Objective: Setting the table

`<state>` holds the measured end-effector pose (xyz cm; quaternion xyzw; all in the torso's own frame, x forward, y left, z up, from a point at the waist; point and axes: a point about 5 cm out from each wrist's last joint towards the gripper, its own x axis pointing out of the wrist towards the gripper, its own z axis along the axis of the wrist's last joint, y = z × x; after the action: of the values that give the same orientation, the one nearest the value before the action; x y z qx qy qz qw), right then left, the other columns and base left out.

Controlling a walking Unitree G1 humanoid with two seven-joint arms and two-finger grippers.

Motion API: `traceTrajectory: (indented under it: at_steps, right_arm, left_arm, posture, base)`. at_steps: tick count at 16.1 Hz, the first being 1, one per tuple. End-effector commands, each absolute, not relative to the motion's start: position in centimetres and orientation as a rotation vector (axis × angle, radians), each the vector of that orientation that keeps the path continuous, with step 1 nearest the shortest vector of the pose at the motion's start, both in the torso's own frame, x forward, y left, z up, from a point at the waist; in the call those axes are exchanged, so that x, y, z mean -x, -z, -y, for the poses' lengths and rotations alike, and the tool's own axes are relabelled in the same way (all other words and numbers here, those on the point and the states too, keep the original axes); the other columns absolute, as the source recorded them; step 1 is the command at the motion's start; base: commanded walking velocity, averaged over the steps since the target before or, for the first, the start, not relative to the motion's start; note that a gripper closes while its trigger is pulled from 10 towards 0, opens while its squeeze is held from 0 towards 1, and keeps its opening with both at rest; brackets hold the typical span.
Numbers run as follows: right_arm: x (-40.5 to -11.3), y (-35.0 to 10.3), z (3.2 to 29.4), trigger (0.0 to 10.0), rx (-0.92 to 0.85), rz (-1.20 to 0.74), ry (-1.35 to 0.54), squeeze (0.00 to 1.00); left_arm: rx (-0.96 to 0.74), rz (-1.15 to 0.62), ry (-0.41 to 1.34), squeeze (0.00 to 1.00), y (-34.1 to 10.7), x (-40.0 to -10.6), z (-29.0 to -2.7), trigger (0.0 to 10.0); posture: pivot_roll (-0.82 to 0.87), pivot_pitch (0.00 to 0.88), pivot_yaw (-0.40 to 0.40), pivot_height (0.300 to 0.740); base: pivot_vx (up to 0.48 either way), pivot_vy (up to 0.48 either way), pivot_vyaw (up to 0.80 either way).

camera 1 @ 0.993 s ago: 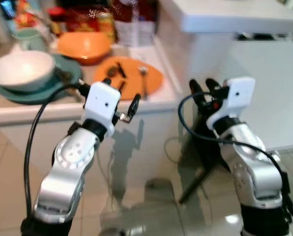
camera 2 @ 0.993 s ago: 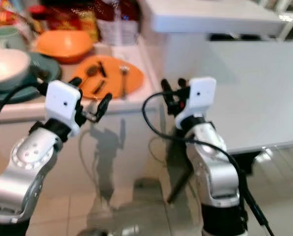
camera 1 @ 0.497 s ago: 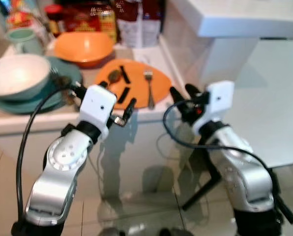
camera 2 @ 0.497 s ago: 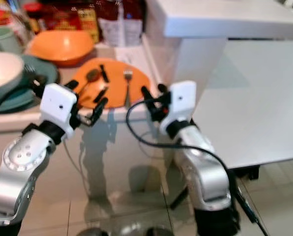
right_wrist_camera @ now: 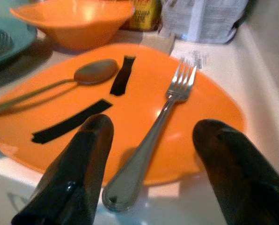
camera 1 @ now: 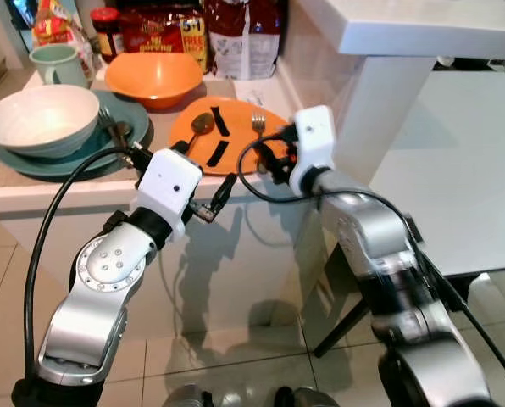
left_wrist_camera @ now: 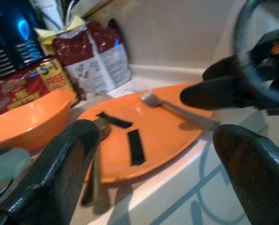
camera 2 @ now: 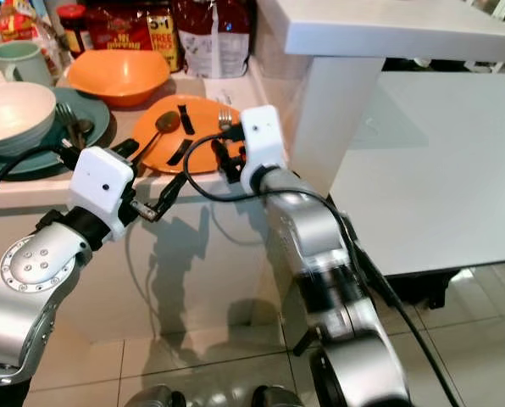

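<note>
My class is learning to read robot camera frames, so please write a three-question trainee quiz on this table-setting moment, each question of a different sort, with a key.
1. True or false: the silver metal fork lies on the flat orange plate.
2. The right gripper has its jaws: A) shut on the fork B) open, either side of the fork's handle C) shut on the spoon.
3. Fill in: the white ceramic bowl sits on a ____ plate.

Key: 1 true; 2 B; 3 teal.

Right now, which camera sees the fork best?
The right wrist view: the fork lies whole, close and sharp on the orange plate, between the open right gripper fingers. The left wrist view shows it smaller, with the handle end in plain view just below the right gripper's fingers. In the eye views mostly the tines show.
</note>
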<state>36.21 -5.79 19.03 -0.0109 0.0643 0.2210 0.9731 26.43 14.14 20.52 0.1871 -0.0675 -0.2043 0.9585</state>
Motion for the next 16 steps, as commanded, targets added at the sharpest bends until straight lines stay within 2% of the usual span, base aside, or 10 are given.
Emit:
traceTrajectory:
  at_steps: [1, 7, 9, 12, 13, 14, 15, 16]
  right_arm:
    - [-37.2, -19.2, 6.0, 10.0, 0.020, -0.135, -0.414, 1.00]
    - [-40.1, -21.2, 3.9, 10.0, 0.024, -0.142, -0.415, 1.00]
    - [-40.7, -21.8, 4.2, 10.0, 0.023, -0.157, -0.338, 1.00]
    - [-41.0, -22.5, 4.0, 10.0, -0.006, -0.177, -0.323, 1.00]
    - [-41.0, -22.5, 3.9, 10.0, -0.022, -0.189, -0.325, 0.89]
    - [-41.0, -22.3, 3.7, 10.0, -0.064, -0.224, -0.332, 0.24]
    - [-41.0, -22.2, 3.6, 10.0, -0.065, -0.238, -0.332, 0.01]
    - [-40.9, -21.8, 3.5, 10.0, -0.046, -0.277, -0.341, 0.00]
  left_arm:
    - [-0.393, 0.140, 0.416, 0.00, -20.7, -26.2, -14.4, 10.0]
    - [-0.396, 0.148, 0.414, 0.00, -20.9, -26.6, -14.2, 10.0]
    - [-0.400, 0.147, 0.420, 0.00, -20.9, -26.6, -14.2, 10.0]
    - [-0.408, 0.149, 0.428, 0.00, -21.1, -26.5, -14.3, 10.0]
    - [-0.409, 0.148, 0.433, 0.00, -21.1, -26.5, -14.3, 10.0]
    - [-0.401, 0.140, 0.453, 0.00, -21.1, -26.4, -14.2, 10.0]
    - [-0.391, 0.136, 0.465, 0.00, -21.1, -26.4, -14.1, 10.0]
    - [-0.369, 0.132, 0.495, 0.00, -21.1, -26.3, -13.8, 10.0]
  posture:
    - [0.13, 0.080, -0.071, 0.740]
    - [0.14, 0.082, -0.072, 0.740]
    - [0.14, 0.082, -0.070, 0.740]
    - [0.14, 0.082, -0.071, 0.740]
    - [0.14, 0.081, -0.070, 0.740]
    - [0.14, 0.081, -0.067, 0.740]
    - [0.14, 0.082, -0.067, 0.740]
    - [0.14, 0.081, -0.066, 0.740]
  base:
    - [0.000, 0.000, 0.00]
    - [0.000, 0.000, 0.00]
    - [0.000, 0.000, 0.00]
    - [0.000, 0.000, 0.00]
    - [0.000, 0.000, 0.00]
    - [0.000, 0.000, 0.00]
    - [0.000, 0.000, 0.00]
    - [0.000, 0.000, 0.00]
